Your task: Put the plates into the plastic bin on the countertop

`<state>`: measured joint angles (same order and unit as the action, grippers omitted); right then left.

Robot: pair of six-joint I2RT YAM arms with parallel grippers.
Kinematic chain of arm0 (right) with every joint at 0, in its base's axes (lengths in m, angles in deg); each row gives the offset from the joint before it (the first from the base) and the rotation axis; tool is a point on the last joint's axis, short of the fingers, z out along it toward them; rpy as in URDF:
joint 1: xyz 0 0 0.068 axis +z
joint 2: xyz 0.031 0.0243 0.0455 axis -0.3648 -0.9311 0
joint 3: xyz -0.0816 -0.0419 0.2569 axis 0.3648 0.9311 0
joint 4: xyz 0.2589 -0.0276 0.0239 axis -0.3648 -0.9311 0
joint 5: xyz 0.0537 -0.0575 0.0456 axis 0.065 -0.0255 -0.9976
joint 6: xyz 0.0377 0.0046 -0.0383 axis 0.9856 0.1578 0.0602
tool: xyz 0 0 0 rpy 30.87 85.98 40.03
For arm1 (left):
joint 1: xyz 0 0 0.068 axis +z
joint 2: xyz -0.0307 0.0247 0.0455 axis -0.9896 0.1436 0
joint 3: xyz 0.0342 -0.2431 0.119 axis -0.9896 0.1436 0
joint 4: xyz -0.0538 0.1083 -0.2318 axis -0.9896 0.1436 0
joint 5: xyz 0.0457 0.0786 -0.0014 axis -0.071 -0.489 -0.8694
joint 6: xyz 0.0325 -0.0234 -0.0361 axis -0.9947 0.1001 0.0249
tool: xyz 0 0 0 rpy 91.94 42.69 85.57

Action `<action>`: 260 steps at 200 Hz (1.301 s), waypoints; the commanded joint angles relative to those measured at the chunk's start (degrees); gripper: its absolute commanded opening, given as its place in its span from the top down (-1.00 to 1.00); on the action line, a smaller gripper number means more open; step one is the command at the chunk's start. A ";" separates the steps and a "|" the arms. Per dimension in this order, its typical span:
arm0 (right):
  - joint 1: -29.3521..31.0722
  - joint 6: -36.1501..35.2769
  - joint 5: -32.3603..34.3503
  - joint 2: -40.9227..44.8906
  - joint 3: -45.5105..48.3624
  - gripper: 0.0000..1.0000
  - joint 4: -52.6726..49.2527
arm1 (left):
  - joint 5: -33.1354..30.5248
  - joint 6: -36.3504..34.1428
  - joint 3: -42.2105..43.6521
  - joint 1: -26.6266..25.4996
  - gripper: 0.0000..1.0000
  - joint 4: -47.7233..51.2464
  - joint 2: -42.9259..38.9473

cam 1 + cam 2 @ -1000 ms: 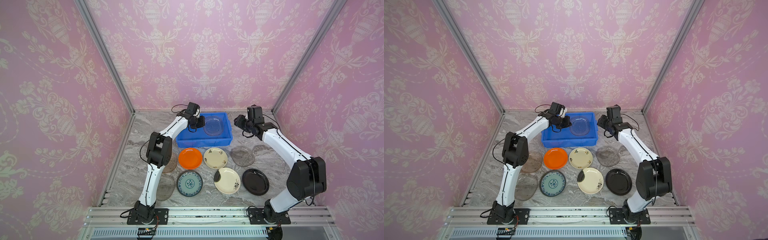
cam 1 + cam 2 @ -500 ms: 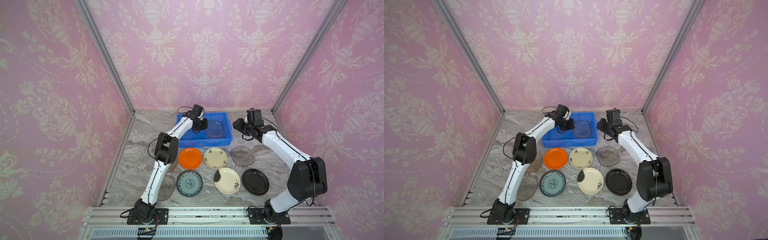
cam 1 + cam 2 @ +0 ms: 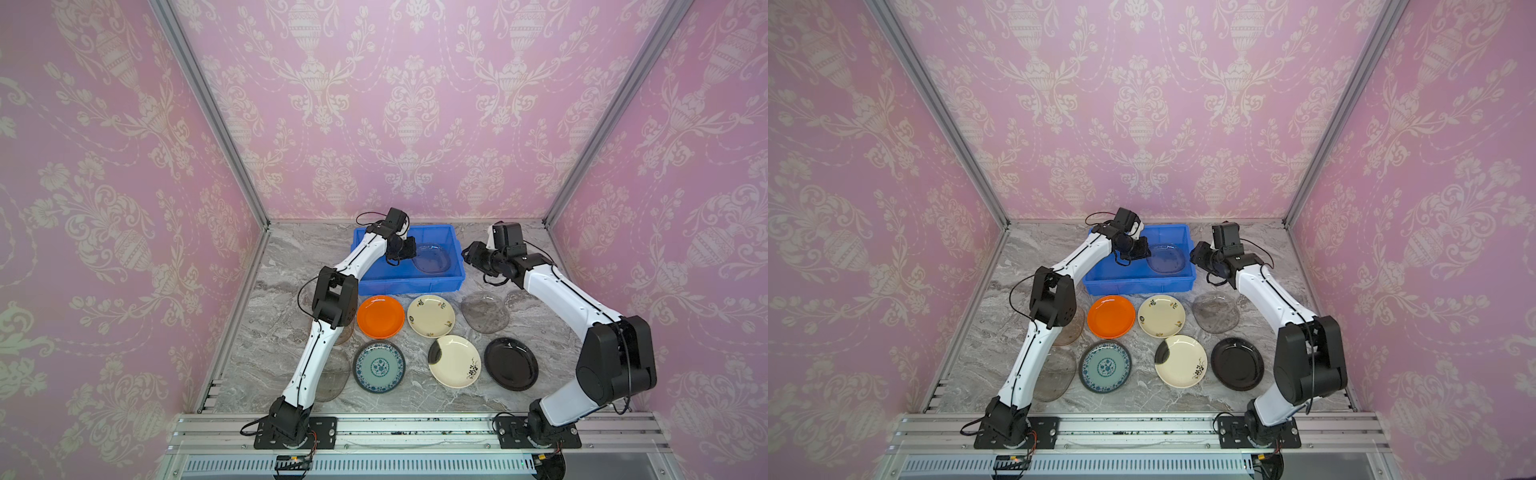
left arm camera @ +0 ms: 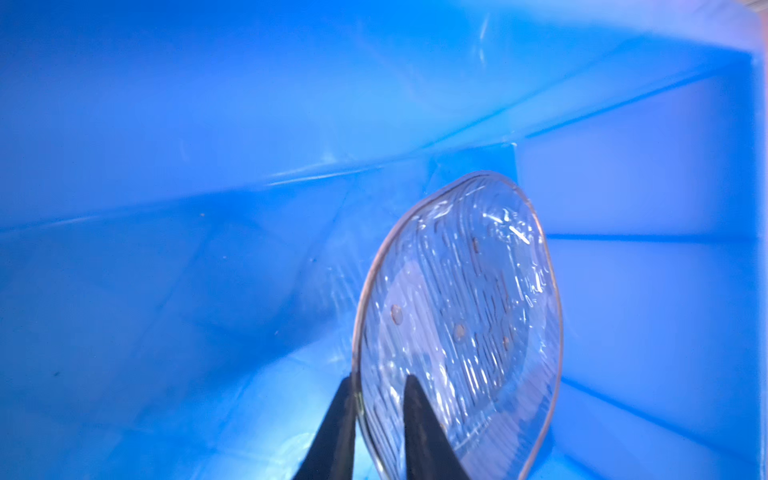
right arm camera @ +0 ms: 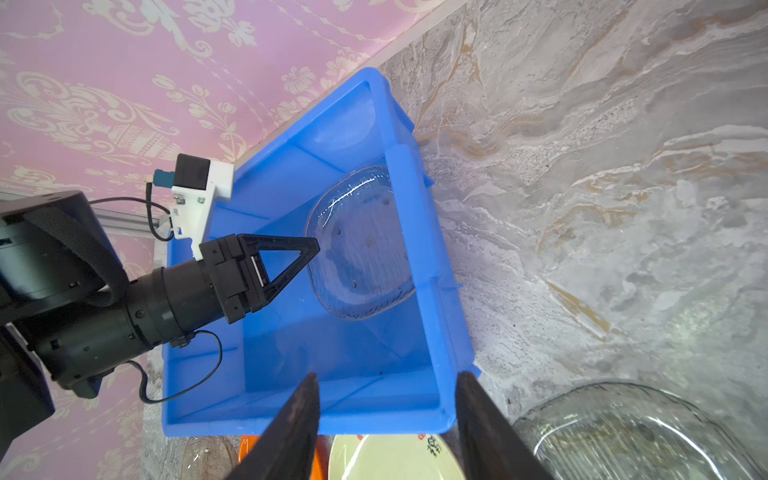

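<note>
On my feed the rectangular plastic bin [image 3: 409,284] is bright blue. The clear ribbed glass plate [image 4: 457,316] inside it takes on that blue and shows a few brown specks. Below it I see 1 plain orange round plate [image 3: 380,316], 1 glossy black round plate [image 3: 511,363] and 1 teal round plate [image 3: 379,366] with a pale floral medallion. There are 2 cream ones: the flower-sprigged cream plate [image 3: 431,316] and the dark-patched cream plate [image 3: 455,360]. The smoky grey glass plate [image 3: 485,311] is translucent. The marble-patterned countertop [image 3: 282,299] is grey-white with brownish veins. The wallpapered walls [image 3: 407,104] are pink with cream urns.
</note>
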<state>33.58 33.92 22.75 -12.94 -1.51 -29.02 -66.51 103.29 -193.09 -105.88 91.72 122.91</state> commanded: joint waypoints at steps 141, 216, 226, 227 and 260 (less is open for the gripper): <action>6.62 -11.59 -1.74 28.77 24.60 0.13 -29.20 | -5.92 -9.17 5.44 -1.92 -0.31 7.99 -21.48; 7.72 -8.34 -2.67 31.94 29.94 0.15 -26.78 | -5.25 -7.56 46.09 -7.71 -0.35 -0.72 -50.68; 7.76 -8.15 -3.10 31.82 30.19 0.16 -26.75 | -5.30 -7.32 50.26 -9.15 -0.32 -0.35 -53.14; 7.81 -8.14 -3.11 31.82 30.22 0.16 -26.74 | -5.26 -7.20 50.64 -9.29 -0.31 -0.32 -53.35; 7.94 -7.48 -3.45 32.42 31.11 0.19 -25.75 | -1.92 -5.18 61.37 -13.66 -0.03 -0.89 -58.04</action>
<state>41.06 24.70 19.69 18.17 28.20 -55.82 -71.45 96.73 -137.38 -116.51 90.87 68.03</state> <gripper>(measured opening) 0.408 0.543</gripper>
